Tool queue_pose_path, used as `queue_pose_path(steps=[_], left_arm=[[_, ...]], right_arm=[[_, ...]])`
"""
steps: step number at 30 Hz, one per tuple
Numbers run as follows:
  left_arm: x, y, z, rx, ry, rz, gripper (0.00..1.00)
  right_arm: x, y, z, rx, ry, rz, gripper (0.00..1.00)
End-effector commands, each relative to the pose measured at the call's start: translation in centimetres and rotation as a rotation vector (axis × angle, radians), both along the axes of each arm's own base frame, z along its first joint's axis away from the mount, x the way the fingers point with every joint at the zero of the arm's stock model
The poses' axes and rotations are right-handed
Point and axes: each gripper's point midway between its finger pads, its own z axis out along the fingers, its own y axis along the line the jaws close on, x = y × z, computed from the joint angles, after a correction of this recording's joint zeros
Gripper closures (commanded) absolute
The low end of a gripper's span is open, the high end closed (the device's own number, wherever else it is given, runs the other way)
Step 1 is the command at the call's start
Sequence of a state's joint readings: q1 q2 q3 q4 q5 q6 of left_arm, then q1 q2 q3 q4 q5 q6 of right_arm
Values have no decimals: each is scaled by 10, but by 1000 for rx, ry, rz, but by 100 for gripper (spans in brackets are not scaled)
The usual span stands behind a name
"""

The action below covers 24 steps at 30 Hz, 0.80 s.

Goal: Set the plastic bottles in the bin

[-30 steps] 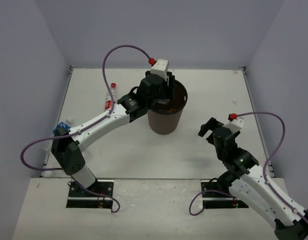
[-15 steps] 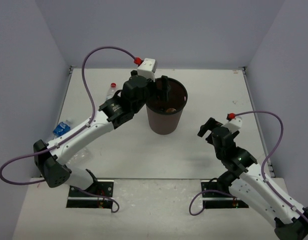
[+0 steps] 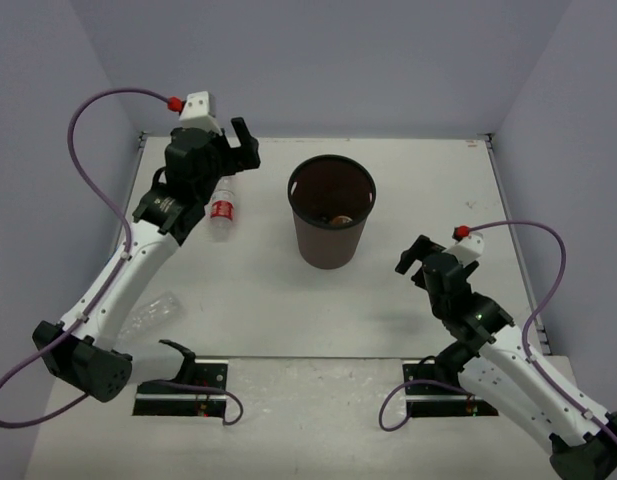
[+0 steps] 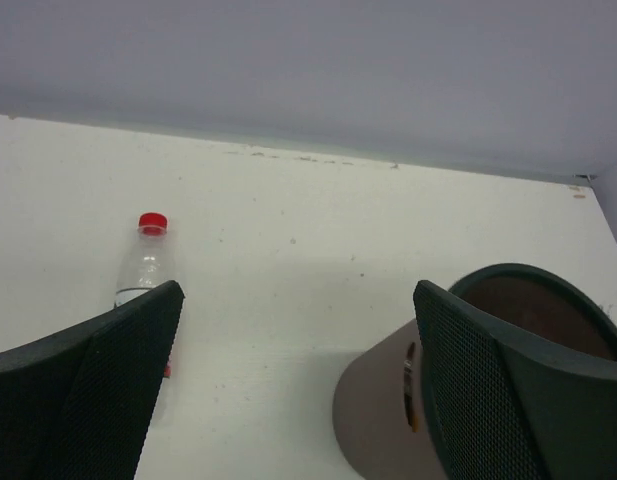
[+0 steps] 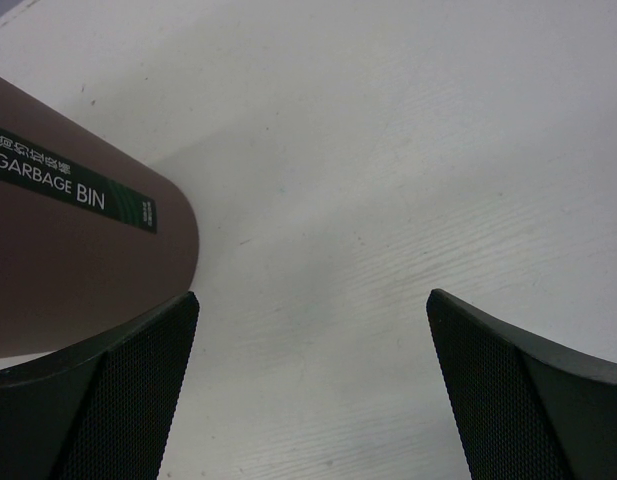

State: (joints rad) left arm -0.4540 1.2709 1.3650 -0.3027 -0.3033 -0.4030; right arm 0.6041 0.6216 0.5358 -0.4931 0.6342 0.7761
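The dark brown bin [image 3: 331, 245] stands upright mid-table, with something orange [image 3: 339, 218] at its bottom. A clear bottle with red cap and label [image 3: 221, 208] lies on the table left of the bin. Another clear bottle [image 3: 153, 310] lies at the near left beside the left arm. My left gripper [image 3: 241, 145] is open and empty, up above the table just behind the red-capped bottle. In the left wrist view that bottle [image 4: 145, 265] shows by the left finger and the bin [image 4: 373, 420] by the right. My right gripper [image 3: 418, 257] is open and empty, right of the bin [image 5: 58, 270].
Grey walls close the table at the back, left and right. Purple cables loop off both wrists. The bin wall carries a green "GARBAGE BIN" label [image 5: 73, 185]. The two arm bases sit on the near edge.
My left arm has swung from over the bin's rim to the back left, above the red-capped bottle, its gripper open. The right arm has not moved.
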Motion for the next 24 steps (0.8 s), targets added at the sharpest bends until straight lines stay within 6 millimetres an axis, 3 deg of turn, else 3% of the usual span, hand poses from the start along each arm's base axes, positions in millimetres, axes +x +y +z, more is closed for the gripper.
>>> queue_pose_path(steps=[1,5,9,12,19,24], left_arm=[[21,12,-44,15,58,-171,0],[49,50,-104,69,207,-107,0],[61,48,-154,53,299,-173,0],[72,59,-186,85,362,-116,0],[87,94,-248,200,537,42,0],[90,99,-277,230,600,54,0]], right_arm=[[4,0,8,17,-36,-14,1],[4,-1,8,13,-38,-21,1],[5,1,7,12,-29,-12,1],[5,1,6,2,-21,-7,1],[8,10,-3,-29,30,34,1],[10,10,-6,-38,45,29,1]])
